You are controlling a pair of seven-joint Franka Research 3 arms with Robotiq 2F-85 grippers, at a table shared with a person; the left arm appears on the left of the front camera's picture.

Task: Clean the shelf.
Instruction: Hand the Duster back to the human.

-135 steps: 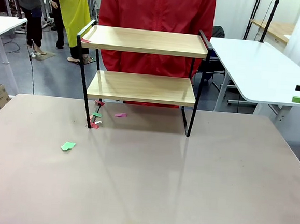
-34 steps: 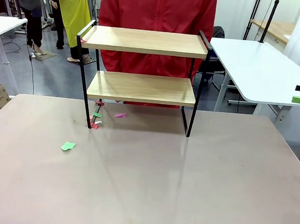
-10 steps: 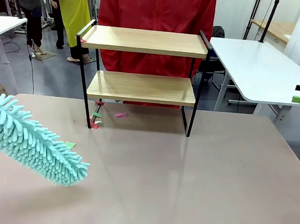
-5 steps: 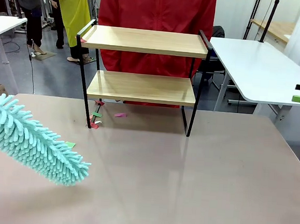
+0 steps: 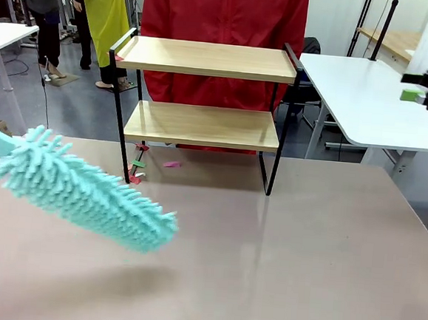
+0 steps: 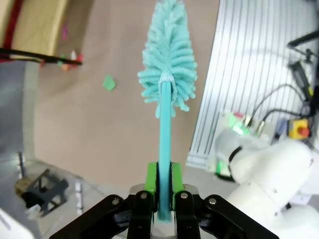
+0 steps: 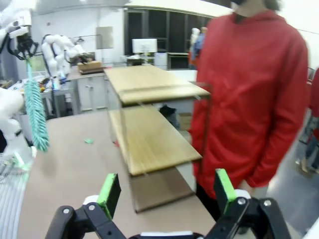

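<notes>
Your left gripper (image 6: 160, 191) is clamped on the thin turquoise handle of a fluffy microfibre duster (image 5: 85, 194), green pads squeezing the stem on both sides. Judge the duster as very light, its head soft and floppy, so it will bend against a board rather than push it. The handle looks smooth and slim, so a hold near its end may let the head swing. The right gripper (image 7: 165, 191) stands wide open with nothing in it, raised at the far right, facing the shelf.

The shelf (image 5: 204, 92) stands at the far side of the brown table (image 5: 302, 271), in front of a person in a red jacket (image 5: 225, 13). Treat it as stiff but probably light and easy to tip: two wooden boards in a thin black frame. If you must steady it, a side rail or a leg seems the best place. Small paper scraps (image 5: 138, 165) lie by its left leg on the table.

Compared with half a second ago, the duster has moved right and closer to the shelf, its tip now lying below the left leg. The right gripper has risen against the white table behind.
</notes>
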